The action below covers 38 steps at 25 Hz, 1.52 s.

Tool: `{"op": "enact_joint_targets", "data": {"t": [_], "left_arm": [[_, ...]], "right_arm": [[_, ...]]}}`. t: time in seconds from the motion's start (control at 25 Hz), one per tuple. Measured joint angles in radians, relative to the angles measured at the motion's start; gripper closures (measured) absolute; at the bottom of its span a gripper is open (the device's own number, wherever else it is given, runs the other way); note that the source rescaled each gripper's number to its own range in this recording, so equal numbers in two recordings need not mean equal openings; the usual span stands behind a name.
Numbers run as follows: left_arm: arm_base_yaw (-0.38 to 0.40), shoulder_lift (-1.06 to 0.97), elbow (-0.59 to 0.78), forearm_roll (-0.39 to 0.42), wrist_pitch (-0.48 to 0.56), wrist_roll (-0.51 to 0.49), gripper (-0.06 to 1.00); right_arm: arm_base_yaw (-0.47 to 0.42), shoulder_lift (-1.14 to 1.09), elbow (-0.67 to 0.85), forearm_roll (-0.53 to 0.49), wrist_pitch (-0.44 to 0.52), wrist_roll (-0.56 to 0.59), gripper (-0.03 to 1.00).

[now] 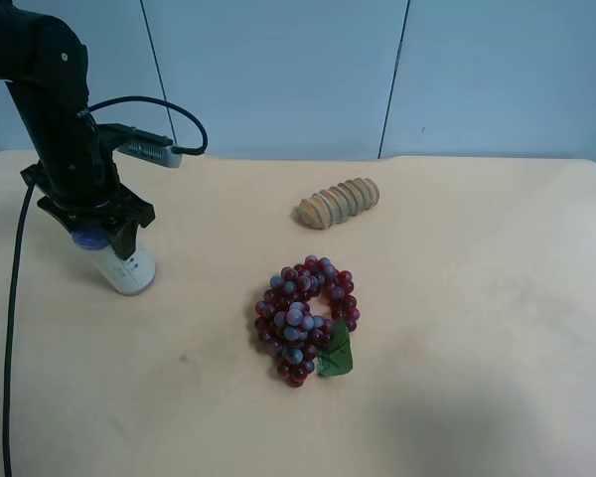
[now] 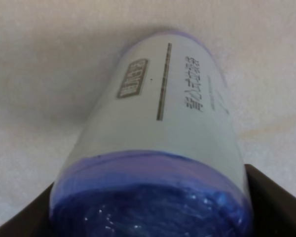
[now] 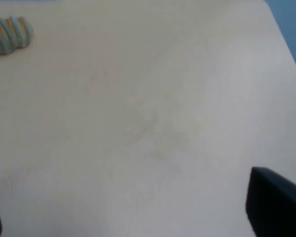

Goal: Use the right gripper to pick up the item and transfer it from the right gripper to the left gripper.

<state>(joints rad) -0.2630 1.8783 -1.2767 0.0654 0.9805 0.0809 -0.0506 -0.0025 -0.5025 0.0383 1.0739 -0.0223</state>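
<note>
Left pincer point(image 1: 91, 231) clamps the can point(image 1: 125, 268) near its lid.

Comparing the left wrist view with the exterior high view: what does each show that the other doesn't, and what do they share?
Only the left wrist view shows the can's printed marks up close. Only the exterior high view shows the grape bunch and the arm's cable. Both show the can held at its lid end by the left pincer over the table.
</note>
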Motion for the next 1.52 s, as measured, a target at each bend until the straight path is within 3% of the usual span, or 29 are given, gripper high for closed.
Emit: {"op": "enact_joint_targets", "data": {"t": [0.04,0.2,0.32,0.84,1.2,1.52], "left_arm": [[0.000,0.000,0.000,0.000,-0.003,0.000,0.90],[0.000,0.000,-0.001,0.000,-0.012,0.000,0.32],[0.000,0.000,-0.001,0.000,-0.012,0.000,0.20],[0.000,-0.055,-0.001,0.000,0.052,-0.005,0.18],[0.000,-0.266,-0.001,0.000,0.078,-0.002,0.18],[0.000,-0.444,-0.002,0.036,0.163,0.008,0.18]], "right_arm": [[0.000,0.000,0.000,0.000,0.000,0.000,-0.03],[0.000,0.000,0.000,0.000,0.000,0.000,-0.03],[0.000,0.000,0.000,0.000,0.000,0.000,-0.03],[0.000,0.000,0.000,0.000,0.000,0.000,-0.03],[0.000,0.000,0.000,0.000,0.000,0.000,-0.03],[0.000,0.000,0.000,0.000,0.000,0.000,-0.03]]}}
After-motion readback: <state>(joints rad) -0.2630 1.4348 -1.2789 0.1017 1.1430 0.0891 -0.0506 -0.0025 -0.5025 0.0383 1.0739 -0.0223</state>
